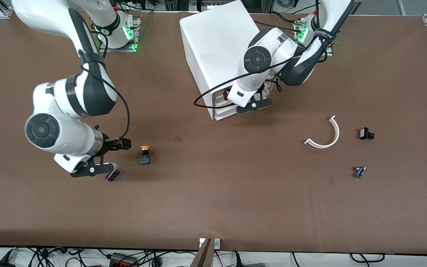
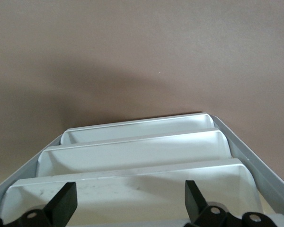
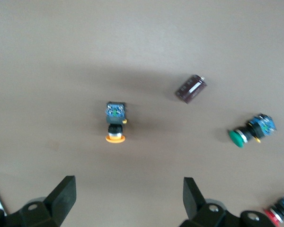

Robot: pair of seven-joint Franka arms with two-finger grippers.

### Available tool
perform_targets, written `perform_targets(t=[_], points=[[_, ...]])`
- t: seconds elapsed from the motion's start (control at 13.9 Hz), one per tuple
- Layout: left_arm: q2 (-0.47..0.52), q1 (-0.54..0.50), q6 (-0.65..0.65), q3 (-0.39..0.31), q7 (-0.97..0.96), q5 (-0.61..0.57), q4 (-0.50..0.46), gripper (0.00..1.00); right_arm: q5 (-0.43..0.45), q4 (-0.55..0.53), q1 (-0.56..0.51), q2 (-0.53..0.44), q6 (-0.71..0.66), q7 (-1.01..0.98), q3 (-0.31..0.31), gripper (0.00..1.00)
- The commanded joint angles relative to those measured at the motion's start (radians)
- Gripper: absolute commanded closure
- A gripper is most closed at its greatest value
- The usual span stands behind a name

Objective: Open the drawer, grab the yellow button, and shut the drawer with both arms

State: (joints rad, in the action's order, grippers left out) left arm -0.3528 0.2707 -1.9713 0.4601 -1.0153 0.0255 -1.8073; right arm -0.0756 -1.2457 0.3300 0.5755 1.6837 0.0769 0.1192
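Note:
The white cabinet (image 1: 217, 44) of stacked drawers stands toward the robots' bases. Its drawer fronts (image 2: 132, 156) show stepped one above another in the left wrist view, and none stands pulled out in the front view. My left gripper (image 1: 252, 105) is open and empty at these fronts (image 1: 222, 107), with its fingertips (image 2: 66, 201) just before the nearest drawer front (image 2: 128, 189). The orange-capped button (image 1: 145, 155) lies on its side on the brown table toward the right arm's end. My right gripper (image 1: 95, 170) hangs open and empty above the table beside the button (image 3: 115, 120).
A dark red cylinder (image 1: 112, 175) lies by the right gripper and also shows in the right wrist view (image 3: 190, 89). That view also holds a green-capped button (image 3: 251, 131) and a red-capped button (image 3: 279, 213). A white curved strip (image 1: 324, 133), a black part (image 1: 365, 134) and a small blue part (image 1: 360, 171) lie toward the left arm's end.

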Motion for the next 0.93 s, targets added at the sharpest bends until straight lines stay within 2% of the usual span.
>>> perform_targets(t=[0.0, 0.14, 0.29, 0.57, 0.86], points=[[0.034, -0.077, 0.049, 0.003, 0.065, -0.062, 0.012, 0.00, 0.000, -0.009, 0.000, -0.052, -0.035, 0.000, 0.063, 0.00], [0.034, -0.120, 0.089, 0.005, 0.118, -0.154, 0.055, 0.00, 0.010, -0.004, -0.005, -0.120, -0.053, -0.002, 0.074, 0.00], [0.032, -0.186, 0.156, 0.003, 0.258, -0.208, 0.120, 0.00, 0.074, -0.004, -0.002, -0.157, -0.059, -0.014, 0.083, 0.00], [0.034, -0.327, 0.204, 0.005, 0.531, -0.210, 0.229, 0.00, 0.077, -0.004, -0.023, -0.196, -0.059, -0.026, 0.097, 0.00], [0.034, -0.439, 0.376, 0.008, 0.806, -0.207, 0.374, 0.00, 0.051, -0.004, -0.084, -0.229, -0.059, -0.032, 0.094, 0.00]])
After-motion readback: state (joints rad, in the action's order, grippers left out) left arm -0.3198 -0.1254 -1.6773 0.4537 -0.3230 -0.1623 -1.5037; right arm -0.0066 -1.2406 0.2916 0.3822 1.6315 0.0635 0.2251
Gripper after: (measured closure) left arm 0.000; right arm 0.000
